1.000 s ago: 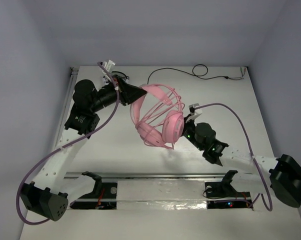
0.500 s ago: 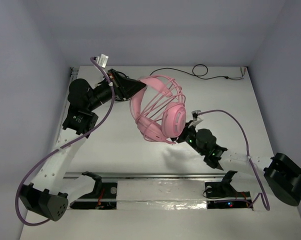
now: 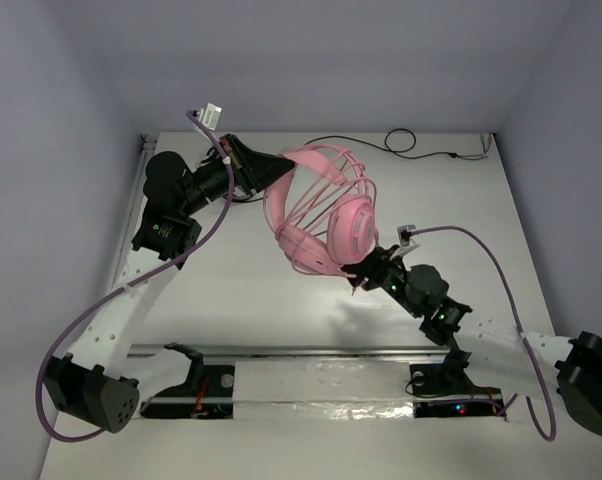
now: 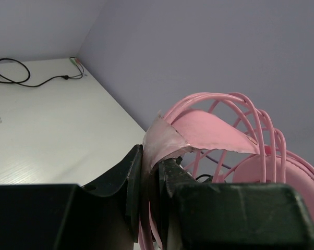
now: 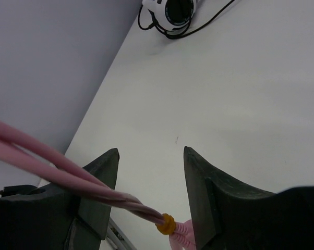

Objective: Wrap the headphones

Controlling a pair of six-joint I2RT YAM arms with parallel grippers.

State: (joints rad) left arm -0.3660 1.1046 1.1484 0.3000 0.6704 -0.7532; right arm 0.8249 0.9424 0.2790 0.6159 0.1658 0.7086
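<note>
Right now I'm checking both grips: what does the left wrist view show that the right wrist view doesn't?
Only left wrist: the left end effector shut on the pink headphones at the headband. Only right wrist: the right end effector open, an orange collar on the cable, black-and-white headphones by the wall. Both: pink cable and white table.

Headphones (image 3: 316, 215) above the table (image 3: 461, 200), between left hand (image 3: 271, 178) and right hand (image 3: 361, 272)

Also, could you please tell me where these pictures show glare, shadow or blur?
Top external: glare on the shiny strip along the near edge, faint shadow beneath the pink headphones. Left wrist: the left gripper is featureless black. Right wrist: the pink cable blurs near the lens.
</note>
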